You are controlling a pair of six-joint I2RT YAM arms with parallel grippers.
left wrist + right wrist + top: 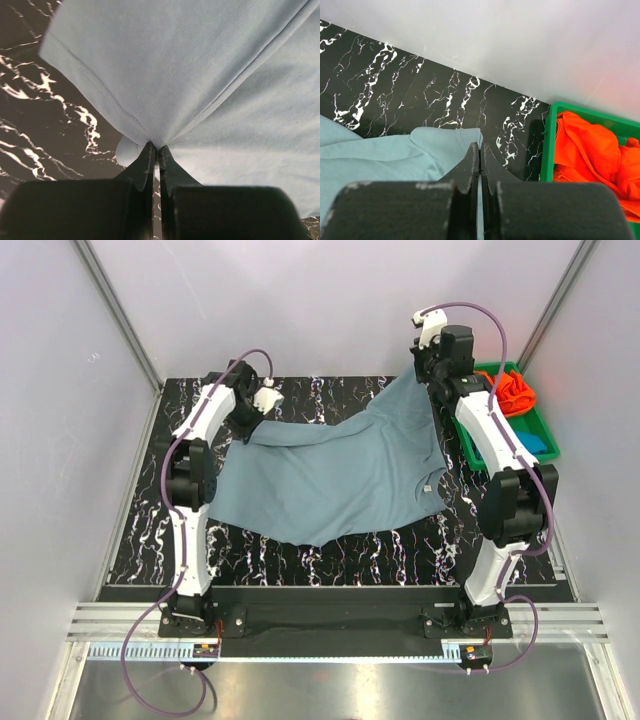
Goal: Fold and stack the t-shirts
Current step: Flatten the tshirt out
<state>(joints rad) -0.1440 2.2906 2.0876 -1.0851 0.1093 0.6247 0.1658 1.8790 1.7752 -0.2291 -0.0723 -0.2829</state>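
Note:
The dusty grey-blue t-shirt [330, 475] is stretched over the black marble table [300, 560], its small white label [428, 488] at the right. My left gripper [247, 430] is shut on its far-left edge; in the left wrist view my gripper [156, 148] pinches the cloth [200, 75]. My right gripper [420, 375] is shut on its far-right corner, lifted near the back wall; the right wrist view shows my gripper [480, 146] holding the cloth [395, 155]. The orange t-shirt [516, 392] and the teal-blue t-shirt [538, 444] lie in the green tray [553, 437].
The green tray [547, 145] stands at the table's right edge, beside my right arm. White enclosure walls close in at the back and both sides. Bare table shows in front of the shirt.

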